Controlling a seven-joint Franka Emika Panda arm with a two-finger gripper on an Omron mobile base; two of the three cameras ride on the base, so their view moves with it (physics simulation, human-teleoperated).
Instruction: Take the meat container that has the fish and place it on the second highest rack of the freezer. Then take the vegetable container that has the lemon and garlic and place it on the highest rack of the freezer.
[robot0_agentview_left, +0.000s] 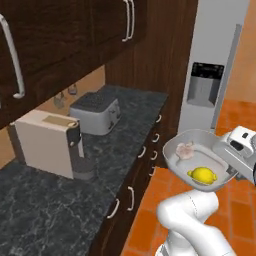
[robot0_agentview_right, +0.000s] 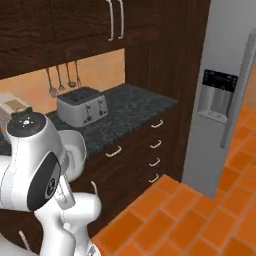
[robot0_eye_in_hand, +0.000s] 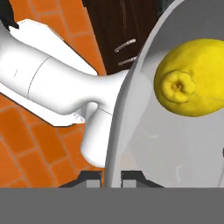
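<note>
The vegetable container (robot0_agentview_left: 200, 155), with lemon (robot0_agentview_left: 202, 175) and garlic (robot0_agentview_left: 185, 150), is being held aloft by the gripper (robot0_eye_in_hand: 112, 177) clamped on its rim, the freezer (robot0_agentview_left: 212, 65) lying just beyond it.

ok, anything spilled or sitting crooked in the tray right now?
Nothing spilled. The vegetable container is carried in the air beside the counter, roughly level, gripper clamped on its rim. The lemon and garlic both sit inside.
</note>
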